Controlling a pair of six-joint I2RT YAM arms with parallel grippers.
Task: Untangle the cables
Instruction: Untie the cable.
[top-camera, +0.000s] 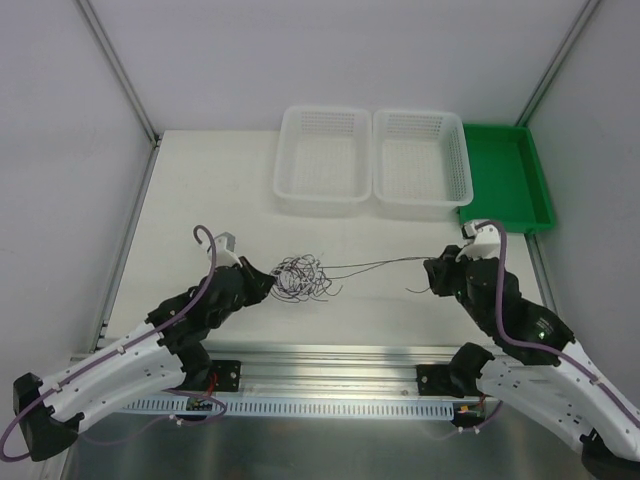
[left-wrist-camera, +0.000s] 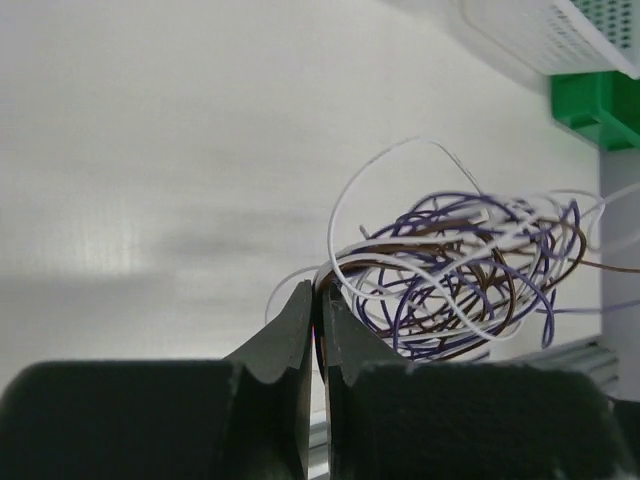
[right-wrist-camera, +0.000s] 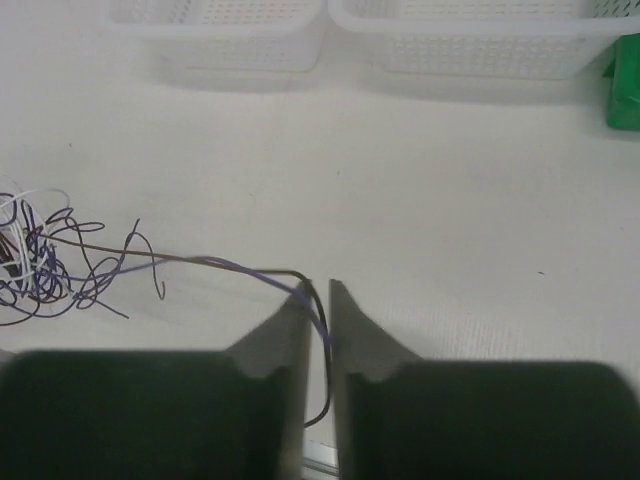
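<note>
The cables form a small knotted bundle (top-camera: 300, 278) of thin purple, brown and white loops held above the white table. In the left wrist view the bundle (left-wrist-camera: 460, 270) sits just right of my fingertips. My left gripper (top-camera: 266, 282) (left-wrist-camera: 320, 290) is shut, pinching a few strands at the bundle's left edge. Two strands (top-camera: 380, 264), one brown and one purple, stretch right from the bundle (right-wrist-camera: 40, 260) to my right gripper (top-camera: 432, 270) (right-wrist-camera: 317, 290). Its jaws stand slightly apart, and both strands run loosely through the narrow gap.
Two white mesh baskets (top-camera: 322, 160) (top-camera: 422, 165) stand side by side at the back, with a green tray (top-camera: 505, 175) to their right. A metal rail (top-camera: 330, 355) runs along the near edge between the arm bases. Grey walls close in both sides.
</note>
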